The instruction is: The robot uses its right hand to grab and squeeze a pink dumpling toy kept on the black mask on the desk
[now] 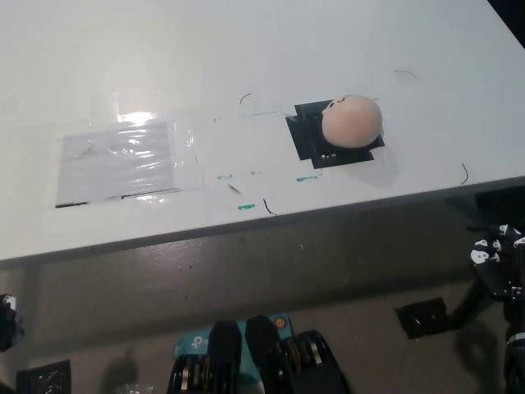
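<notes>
the worktop (164, 49) is white, with thin black pen squiggles and short teal dashes scattered near its front edge. a glossy clear sheet (119, 162) lies on it, grey-tinted where it catches the light, with a dark line along its lower edge. the dumpling toy (351, 121) is pale peach-pink with a small black drawn mark on top. it sits on a black square patch (316, 141) dotted with tiny white specks. the floor (246, 271) below is dull grey-brown. the right robot hand (497, 267) is black with white spots, and only a black edge of the left robot hand (6, 316) with a bit of white shows.
</notes>
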Controlling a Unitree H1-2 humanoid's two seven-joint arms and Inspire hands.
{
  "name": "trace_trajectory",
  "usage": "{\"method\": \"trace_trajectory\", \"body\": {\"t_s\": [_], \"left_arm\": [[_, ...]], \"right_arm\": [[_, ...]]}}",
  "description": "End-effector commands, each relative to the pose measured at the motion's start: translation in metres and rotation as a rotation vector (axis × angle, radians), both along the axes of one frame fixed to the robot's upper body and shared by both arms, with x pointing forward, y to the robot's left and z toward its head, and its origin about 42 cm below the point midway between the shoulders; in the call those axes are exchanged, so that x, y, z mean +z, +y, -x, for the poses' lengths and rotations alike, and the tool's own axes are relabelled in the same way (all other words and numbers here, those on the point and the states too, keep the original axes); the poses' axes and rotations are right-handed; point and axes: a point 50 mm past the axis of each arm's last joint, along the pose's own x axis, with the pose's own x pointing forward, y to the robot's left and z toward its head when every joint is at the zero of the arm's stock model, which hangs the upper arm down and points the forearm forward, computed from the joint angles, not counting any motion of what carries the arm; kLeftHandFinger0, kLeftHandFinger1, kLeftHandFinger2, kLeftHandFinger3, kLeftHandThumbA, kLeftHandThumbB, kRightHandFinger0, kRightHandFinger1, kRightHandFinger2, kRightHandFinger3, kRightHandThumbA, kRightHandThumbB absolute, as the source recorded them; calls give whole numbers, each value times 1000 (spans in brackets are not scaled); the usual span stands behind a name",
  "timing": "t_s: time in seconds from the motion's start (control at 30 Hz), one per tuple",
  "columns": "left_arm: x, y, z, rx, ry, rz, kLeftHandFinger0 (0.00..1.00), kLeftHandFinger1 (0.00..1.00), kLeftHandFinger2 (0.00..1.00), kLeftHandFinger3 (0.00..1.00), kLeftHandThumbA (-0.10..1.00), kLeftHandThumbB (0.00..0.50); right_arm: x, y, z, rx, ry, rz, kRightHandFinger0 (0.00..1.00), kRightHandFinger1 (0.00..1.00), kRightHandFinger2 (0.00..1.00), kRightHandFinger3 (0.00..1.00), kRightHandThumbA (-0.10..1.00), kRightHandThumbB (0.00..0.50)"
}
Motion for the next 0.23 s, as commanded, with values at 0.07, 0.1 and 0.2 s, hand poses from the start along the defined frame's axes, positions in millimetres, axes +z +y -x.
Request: {"method": "trace_trajectory", "body": {"t_s": [0.07, 0.1, 0.2], "left_arm": [[11, 9, -2, -11, -46, -18, 0, 17, 107, 119, 1000, 500], [10, 9, -3, -5, -48, -11, 0, 4, 89, 106, 1000, 500], [12, 8, -2, -5, -50, -18, 0, 14, 96, 104, 1000, 500]], "right_arm": [[15, -4, -8, 20, -56, 12, 0, 0, 123, 526, -5, 149], [15, -4, -8, 19, -58, 18, 0, 0, 120, 527, -5, 151], [15, -4, -10, 23, -65, 14, 0, 0, 115, 523, -8, 155]]}}
